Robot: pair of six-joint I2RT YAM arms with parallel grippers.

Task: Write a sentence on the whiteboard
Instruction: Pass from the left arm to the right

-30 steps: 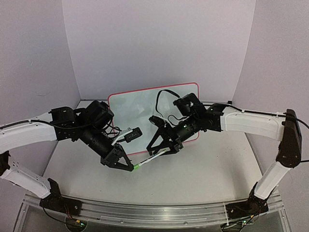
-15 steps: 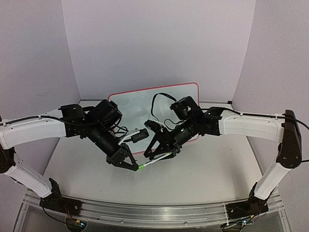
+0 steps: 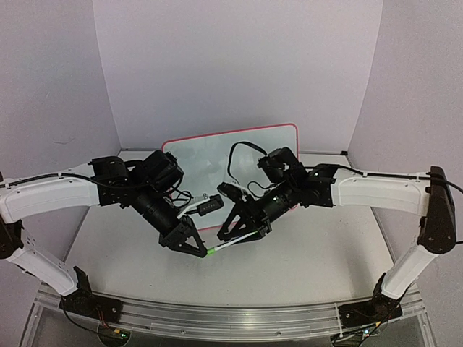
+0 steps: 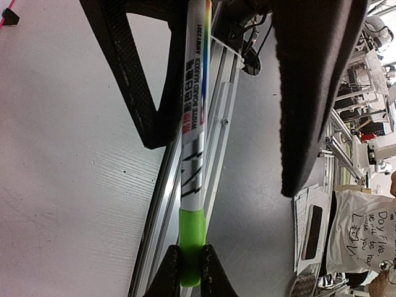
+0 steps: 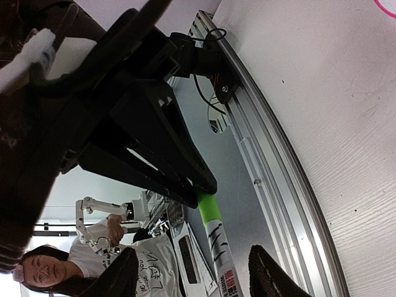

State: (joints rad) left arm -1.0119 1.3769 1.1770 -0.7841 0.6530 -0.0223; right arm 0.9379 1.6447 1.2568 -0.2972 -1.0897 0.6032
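The whiteboard [image 3: 210, 155] leans at the back of the table, white with a pink-red rim. The sentence is out of view; the part of the board that shows is plain white. A white marker [image 3: 233, 241] with a green cap [image 4: 191, 238] hangs level above the table in front of the board. My left gripper [image 3: 200, 251] is shut on that green cap, and its fingertips [image 4: 171, 273] pinch it from both sides. My right gripper [image 3: 243, 233] straddles the marker's white barrel [image 5: 224, 272]. Its jaws are open, with a gap between each pad [image 5: 270, 277] and the barrel.
Both arms reach in over the middle of the table [image 3: 318, 253], partly covering the board's lower edge. A black cable [image 3: 235, 152] loops above the right wrist. An aluminium rail [image 3: 217, 318] runs along the table's near edge. Lilac walls close in the back and sides.
Both grippers have shifted a little toward the middle, the left one carrying the marker. The right gripper's jaws have narrowed around the barrel.
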